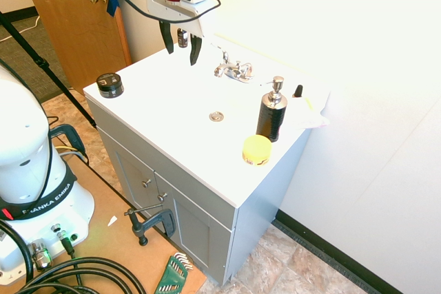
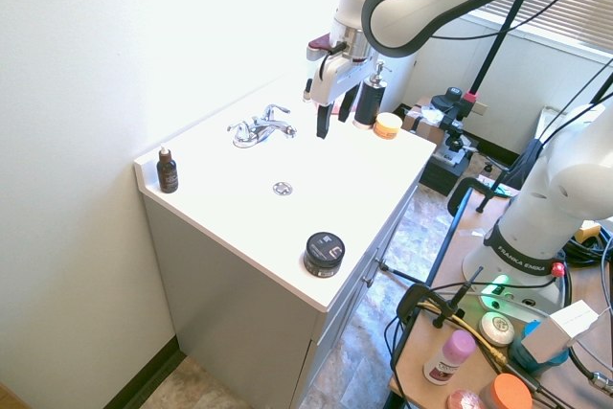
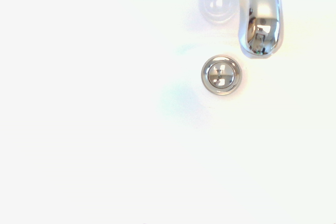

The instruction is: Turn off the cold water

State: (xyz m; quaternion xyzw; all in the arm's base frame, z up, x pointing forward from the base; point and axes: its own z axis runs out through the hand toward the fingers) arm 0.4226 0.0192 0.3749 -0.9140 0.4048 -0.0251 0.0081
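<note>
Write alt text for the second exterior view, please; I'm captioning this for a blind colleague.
A white robot arm holds its open tool above a white bathroom sink counter, just beside the chrome faucet, touching nothing; no water stream is visible. On the counter stand a small dark dropper bottle, a round black jar, a black soap pump bottle and a yellow container.

Grey vanity cabinet (image 1: 200,204) against white walls (image 2: 86,64); stone-look tile floor (image 1: 303,266); wooden door (image 1: 65,18); perhaps window blinds (image 2: 560,7), overexposed.

White worktop (image 1: 172,94); shiny chrome faucet (image 1: 233,69); black pump bottle (image 1: 271,116), silver top; yellow disc (image 1: 256,149); black jar (image 1: 109,85); pincer (image 1: 181,49) fingers black.
</note>
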